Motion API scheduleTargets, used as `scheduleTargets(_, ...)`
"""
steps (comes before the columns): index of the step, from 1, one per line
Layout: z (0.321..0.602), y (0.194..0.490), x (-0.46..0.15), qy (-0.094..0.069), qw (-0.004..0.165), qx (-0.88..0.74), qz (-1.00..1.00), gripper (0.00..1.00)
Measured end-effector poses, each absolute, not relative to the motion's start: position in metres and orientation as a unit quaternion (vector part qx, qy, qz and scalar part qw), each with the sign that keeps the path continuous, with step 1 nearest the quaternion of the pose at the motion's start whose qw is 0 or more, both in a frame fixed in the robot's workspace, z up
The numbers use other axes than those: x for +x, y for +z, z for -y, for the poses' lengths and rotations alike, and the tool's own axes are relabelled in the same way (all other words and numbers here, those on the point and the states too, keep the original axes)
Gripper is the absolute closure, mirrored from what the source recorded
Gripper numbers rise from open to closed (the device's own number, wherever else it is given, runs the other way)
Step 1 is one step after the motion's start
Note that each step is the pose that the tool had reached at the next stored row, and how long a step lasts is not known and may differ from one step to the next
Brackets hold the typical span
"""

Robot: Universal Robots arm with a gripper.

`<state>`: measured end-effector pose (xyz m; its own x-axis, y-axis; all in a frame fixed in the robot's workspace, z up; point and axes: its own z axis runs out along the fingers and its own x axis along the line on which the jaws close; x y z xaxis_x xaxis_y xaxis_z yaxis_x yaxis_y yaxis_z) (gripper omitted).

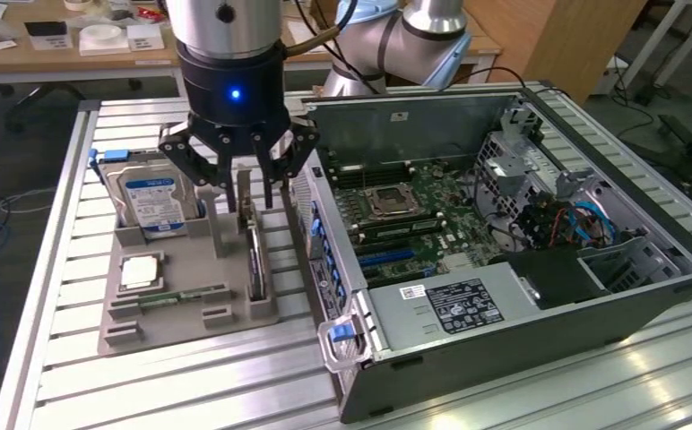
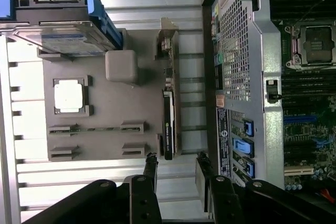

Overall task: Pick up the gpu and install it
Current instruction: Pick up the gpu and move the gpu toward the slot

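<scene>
Hovering over gpu (image 1: 254,260) — jaws (open)

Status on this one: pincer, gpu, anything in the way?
Pincer open above gpu; gpu upright in gray holder, ungripped. No obstruction seen.

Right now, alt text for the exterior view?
Open fingers hang over the gpu, which stands on edge in a grey holder that also holds a hard drive. An open PC case lies at the exterior view's right.
</scene>
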<state>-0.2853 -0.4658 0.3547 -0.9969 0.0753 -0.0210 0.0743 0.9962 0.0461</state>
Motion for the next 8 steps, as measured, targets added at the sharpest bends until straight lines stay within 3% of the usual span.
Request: scheduleTargets(8, 0.4658, 0.3473, -0.2853, 0.023, 0.011, 0.037, -0.999, 0.57)
